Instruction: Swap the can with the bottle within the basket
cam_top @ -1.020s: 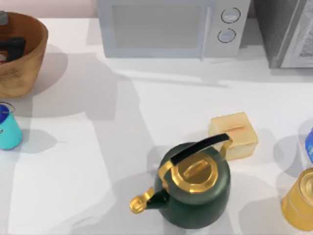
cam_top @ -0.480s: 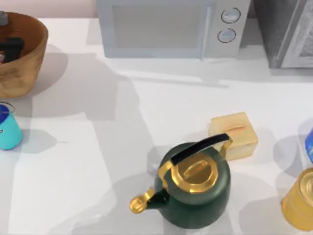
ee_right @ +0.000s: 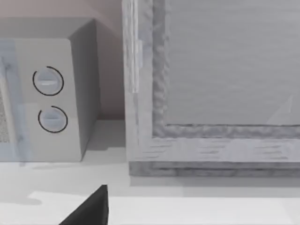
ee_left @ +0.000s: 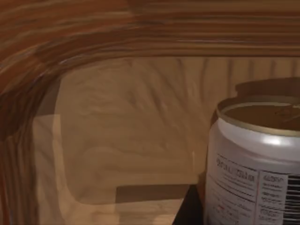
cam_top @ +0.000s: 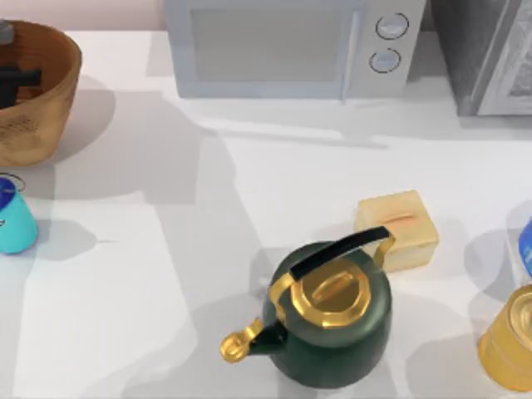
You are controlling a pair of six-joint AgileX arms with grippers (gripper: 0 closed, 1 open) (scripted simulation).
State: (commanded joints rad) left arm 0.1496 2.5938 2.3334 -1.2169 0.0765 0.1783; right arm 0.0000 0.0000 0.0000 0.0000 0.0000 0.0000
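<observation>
White bench: bottle (cam_top: 15,218) stands outside the basket (cam_top: 51,96); can (ee_left: 255,164) inside by left gripper (cam_top: 18,77), grip unclear; swap pending.

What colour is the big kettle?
The kettle is dark green with a gold lid and spout, clearest in the top view.

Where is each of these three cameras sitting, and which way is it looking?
Top view: above the table, looking down at the kettle, microwave, teal bottle and basket; the left gripper reaches into the basket.
Left wrist view: on the left arm, inside the basket, facing the can.
Right wrist view: on the right arm, facing the microwave and a grey cabinet; a dark gripper part juts in.
Shared: top and left wrist views share the basket; top and right wrist views, the microwave.
</observation>
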